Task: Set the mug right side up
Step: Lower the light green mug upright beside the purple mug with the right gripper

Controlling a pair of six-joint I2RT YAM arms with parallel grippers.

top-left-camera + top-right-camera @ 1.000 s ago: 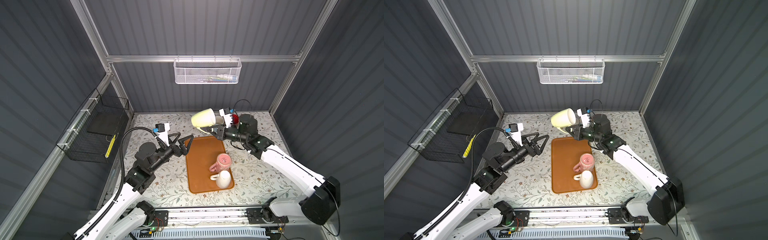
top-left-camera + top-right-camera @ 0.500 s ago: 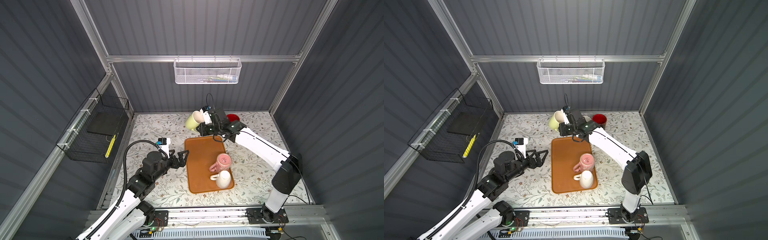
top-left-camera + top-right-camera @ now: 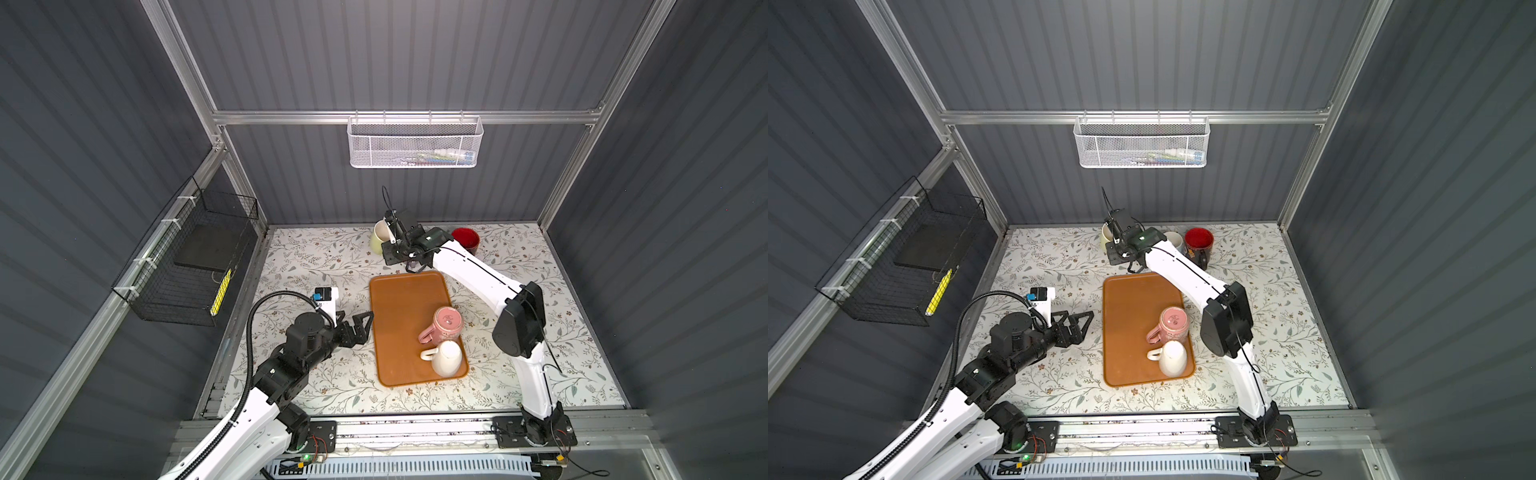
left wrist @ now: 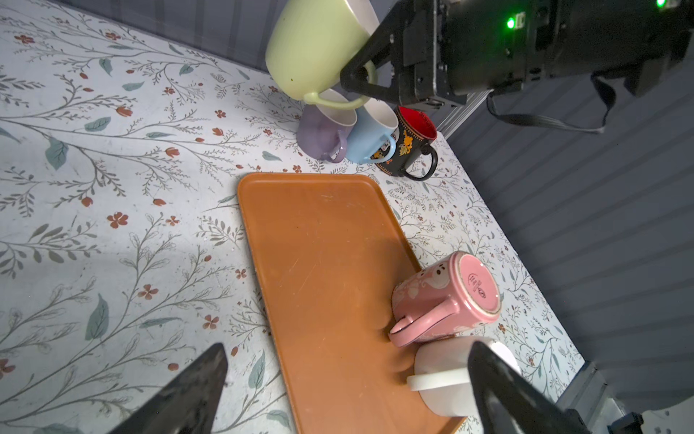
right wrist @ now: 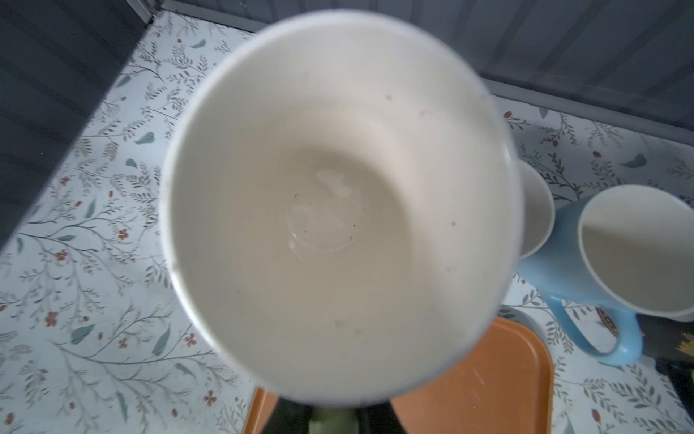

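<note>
Pinching the handle of a pale green ceramic mug (image 4: 311,52) in the narrow right gripper (image 4: 362,80).
Holds it tilted near the back wall, white inside showing, well above the flowery tablecloth (image 4: 112,169), close by a purple mug (image 4: 323,139), a light blue mug (image 4: 370,142) and a black mug with red inside (image 4: 409,150). Has the left gripper (image 3: 353,326) spread wide, holding nothing, beside a flat orange tray (image 4: 319,244) with a pink mug (image 4: 443,300) and a white mug (image 4: 443,368) bottom-up.

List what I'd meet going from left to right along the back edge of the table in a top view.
yellow-green mug, held in the right gripper → blue mug, partly hidden → black mug with red inside
</note>
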